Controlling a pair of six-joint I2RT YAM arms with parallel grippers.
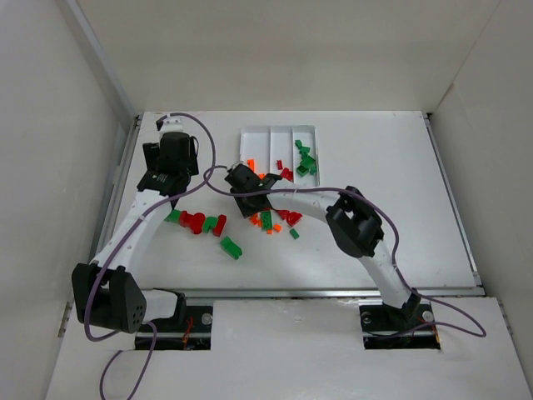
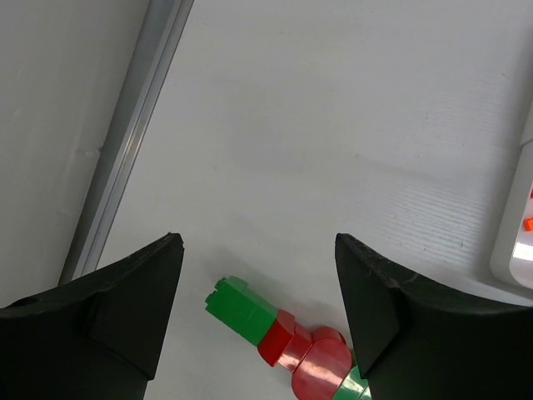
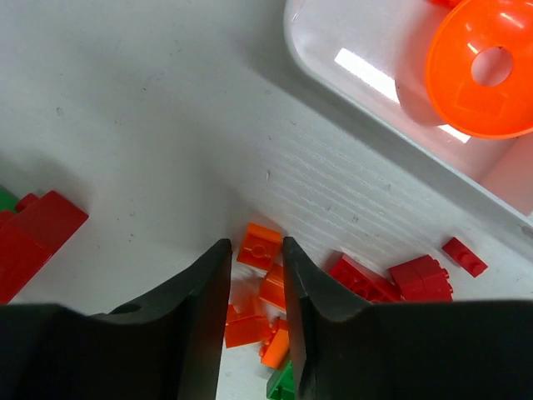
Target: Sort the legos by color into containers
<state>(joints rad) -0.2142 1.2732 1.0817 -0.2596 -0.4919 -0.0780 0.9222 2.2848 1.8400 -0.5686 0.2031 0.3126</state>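
Loose legos lie in front of the white tray [image 1: 279, 131]: green [image 1: 231, 247], red [image 1: 193, 222] and orange [image 1: 271, 227]. Green ones [image 1: 306, 160] lie in the tray's right compartment. My right gripper [image 1: 252, 207] is down in the pile. In the right wrist view its jaws [image 3: 256, 243] stand narrow around an orange lego [image 3: 260, 249] on the table, with more orange pieces [image 3: 248, 327] between the fingers. My left gripper [image 2: 258, 242] is open above a joined green lego [image 2: 243, 310] and red lego [image 2: 321, 362], touching neither.
An orange dome piece [image 3: 483, 71] sits in the tray [image 3: 350, 50]. Red legos [image 3: 391, 279] lie right of the right fingers, another red one [image 3: 37, 233] to their left. A metal rail [image 2: 125, 142] runs along the table's left edge. White walls enclose the table.
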